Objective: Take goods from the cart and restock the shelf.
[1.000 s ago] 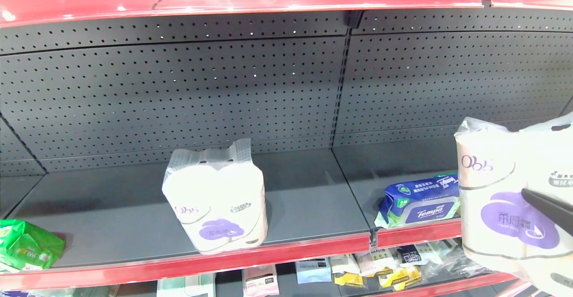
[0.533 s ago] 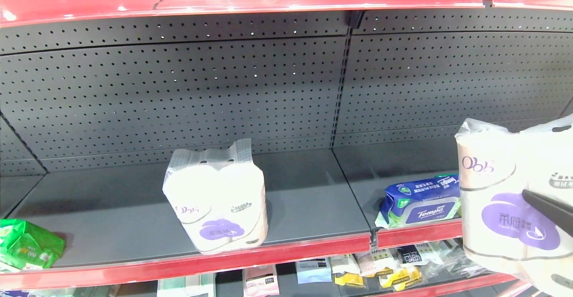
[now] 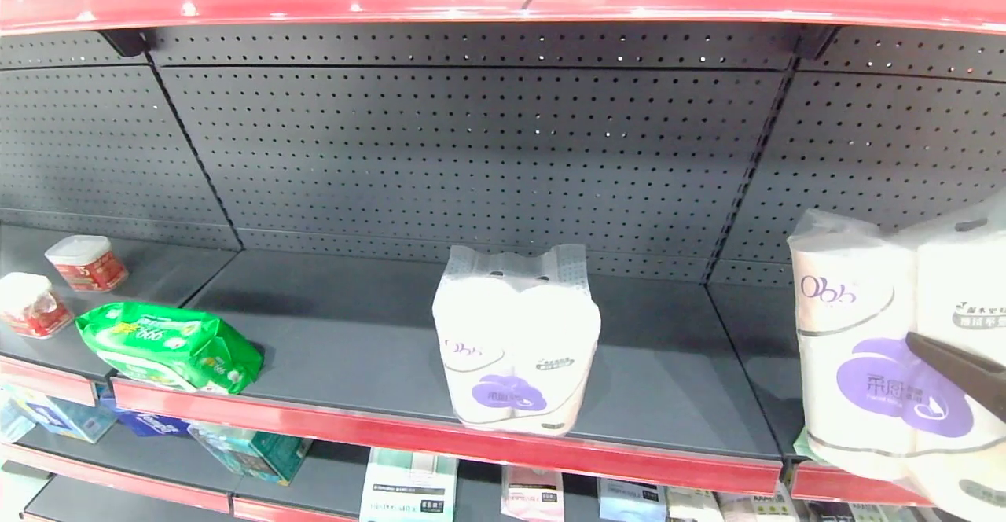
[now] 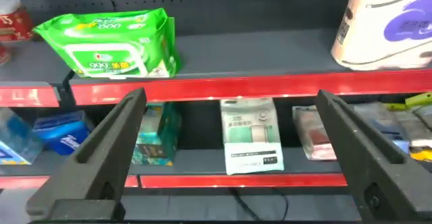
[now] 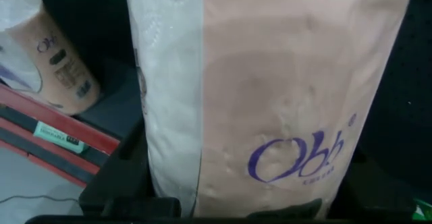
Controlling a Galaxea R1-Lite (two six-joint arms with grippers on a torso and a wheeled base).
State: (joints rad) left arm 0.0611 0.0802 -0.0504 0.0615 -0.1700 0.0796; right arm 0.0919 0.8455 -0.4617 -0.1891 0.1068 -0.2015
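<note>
A white toilet-paper pack with a purple label [image 3: 896, 365] hangs at the right in the head view, level with the shelf front. My right gripper [image 5: 229, 183] is shut on it, and one dark finger [image 3: 955, 369] crosses its face. A matching pack [image 3: 515, 341] stands upright near the front edge of the grey shelf [image 3: 354, 349], and it also shows in the wrist views [image 4: 385, 28] [image 5: 40, 48]. My left gripper [image 4: 233, 143] is open and holds nothing, lower down, facing the shelf's red front edge [image 4: 236, 89].
A green wipes pack [image 3: 169, 347] [image 4: 108, 45] lies at the shelf front on the left. Two red-labelled tubs [image 3: 86, 262] [image 3: 27, 304] stand further left. Bare shelf lies between the green pack and the standing pack. Small packets [image 4: 250, 136] fill the lower shelf.
The head camera has swung left, so the whole shelf picture has shifted right. The held pack keeps its place at the right of the view.
</note>
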